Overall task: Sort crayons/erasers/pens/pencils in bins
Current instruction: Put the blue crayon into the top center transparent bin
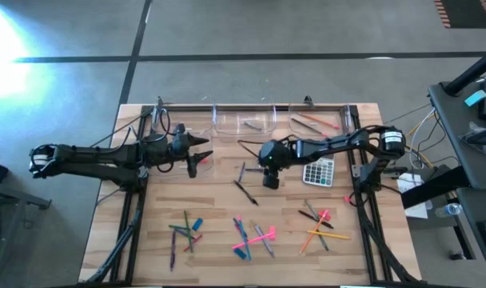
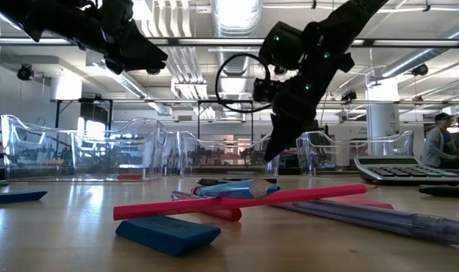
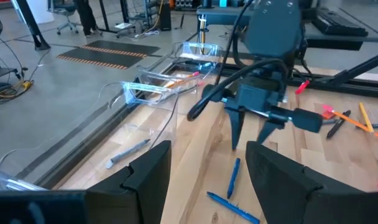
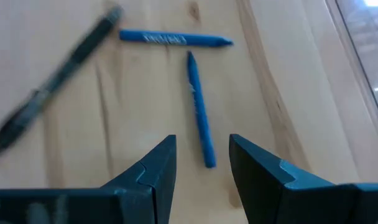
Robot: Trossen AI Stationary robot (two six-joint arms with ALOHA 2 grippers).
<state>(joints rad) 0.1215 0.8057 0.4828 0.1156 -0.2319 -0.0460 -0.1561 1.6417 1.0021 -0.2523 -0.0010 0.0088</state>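
My counter point(image 1: 227, 200) is wide and wooden, with sticks in small heaps along the near side. The clear bins point(image 1: 243, 120) sit in a row along the far edge. Some already hold a few things.

My right pincer point(image 4: 201, 165) hangs over the middle of the counter, pointing down. Its two fingers are apart and hold nothing. Right under them lies a blue crayon point(image 4: 200, 112), with one end sitting just in the gap. A second blue crayon point(image 4: 175, 39) lies crosswise just past its tip, and a dark pen point(image 4: 52, 81) lies off to one side.

My left pincer point(image 1: 197, 152) waits over the left part of the counter, near the far bins. It is open and empty too.

So I think I am at the picking step for this blue crayon. Next I need to go straight down, keep the crayon between the fingers, and squeeze. I must not bump the other crayon. Then I carry it to the right bin.
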